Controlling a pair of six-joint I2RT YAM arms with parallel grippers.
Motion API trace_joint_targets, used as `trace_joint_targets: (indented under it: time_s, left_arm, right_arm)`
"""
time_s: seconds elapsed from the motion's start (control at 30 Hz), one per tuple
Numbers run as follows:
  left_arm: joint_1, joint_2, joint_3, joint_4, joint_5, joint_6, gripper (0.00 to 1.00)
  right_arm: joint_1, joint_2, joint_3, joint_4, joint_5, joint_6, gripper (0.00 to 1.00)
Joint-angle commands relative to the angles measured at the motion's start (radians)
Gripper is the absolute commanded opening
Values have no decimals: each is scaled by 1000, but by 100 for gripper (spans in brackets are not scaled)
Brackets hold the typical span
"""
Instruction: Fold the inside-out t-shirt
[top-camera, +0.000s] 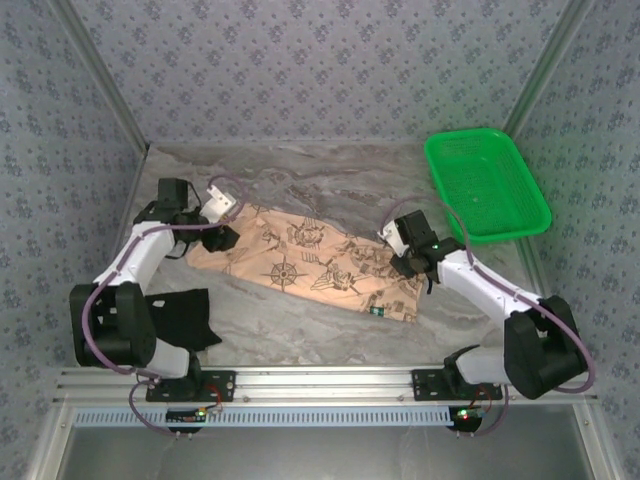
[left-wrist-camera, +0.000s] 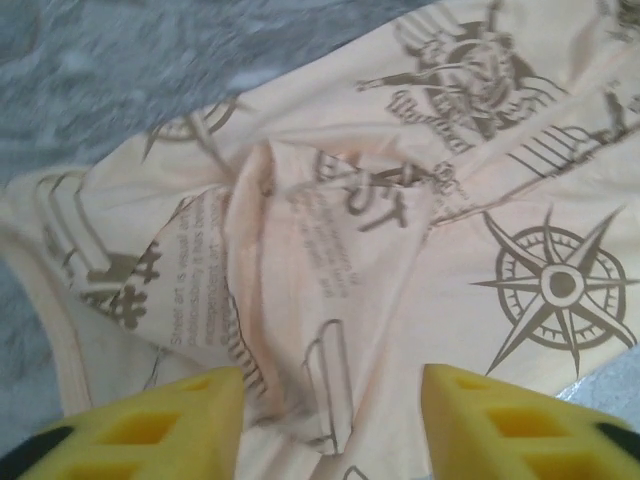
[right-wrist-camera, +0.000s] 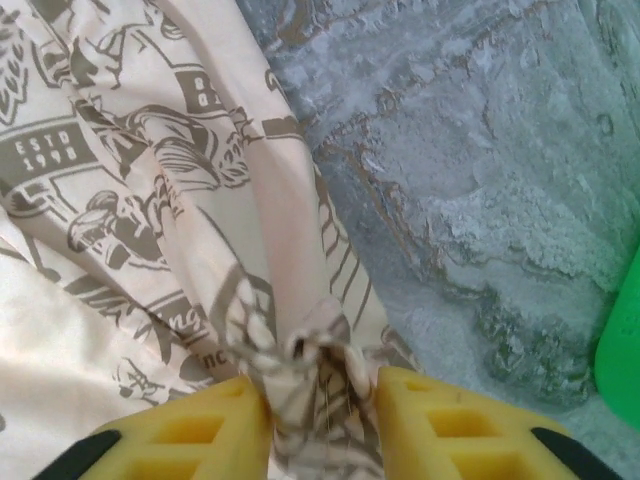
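Top external: t-shirt (top-camera: 310, 265) lies mid-table (top-camera: 300, 340) as a long slanted band, one end by the left gripper (top-camera: 226, 238), the other by the right gripper (top-camera: 405, 262). Small dark label (top-camera: 378, 310) shows near its front-right corner. Black garment (top-camera: 185, 318) sits apart at front left, green basket (top-camera: 487, 185) at back right.

Left wrist: left gripper (left-wrist-camera: 332, 388) has fingers well apart. Creased cloth lies under the gap and nothing looks pinched.

Right wrist: right gripper (right-wrist-camera: 322, 395) is closed most of the way onto a twisted bunch of shirt edge, cloth touching both pads.

Progress, our read: shirt looks narrowed lengthwise into a strip, so approx. one fold is in. It's wrinkled, esp. at left end. Crosswise folds and tidying are left. Can't tell from here whether it is inside-out.
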Motion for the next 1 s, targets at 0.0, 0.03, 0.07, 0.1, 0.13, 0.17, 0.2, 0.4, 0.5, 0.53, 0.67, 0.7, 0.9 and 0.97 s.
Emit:
trace_joint_targets:
  time_s: [0.0,0.03,0.07,0.1,0.13,0.17,0.2,0.4,0.5,0.53,0.67,0.7,0.9,0.97]
  left_arm:
    - [8,-105,20,38,-47,-201,54]
    - [9,-117,23,39,-71,-257,54]
    - [9,-126,29,32,-95,-316,54]
    - [9,-131,40,14,-91,-365,54]
    - [9,-127,49,-2,-52,-399,54]
    - [7,-120,52,-15,6,-432,54]
    - [-4,-110,45,-14,48,-479,54]
    - [-117,-2,13,-37,-47,-542,57]
    - [-152,57,65,-88,-149,-425,58]
    - [-161,73,84,-101,-172,-379,59]
    - [-187,149,130,-125,-213,-157,59]
    - [-193,166,134,-132,-220,-119,58]
    - [-196,209,128,-116,-243,-44,13]
    - [-195,217,134,-143,-231,-7,0]
  right_arm:
    - [0,-85,-5,-25,36,31,39]
    - [-2,-101,1,-29,33,32,41]
    - [-4,-119,10,-40,24,31,43]
    - [-8,-130,17,-54,10,22,44]
    - [-10,-135,21,-63,-9,9,45]
    - [-16,-134,24,-72,-37,-17,47]
    - [-23,-125,27,-80,-69,-44,48]
    - [-61,73,116,-169,-204,-201,49]
    - [-81,181,177,-206,-156,-319,49]
    - [-87,208,194,-236,-160,-362,49]
    - [-131,289,261,-334,-204,-496,47]
    - [-137,302,274,-366,-251,-536,45]
    - [-62,254,233,-393,-241,-704,2]
    - [-26,214,207,-362,-193,-722,4]
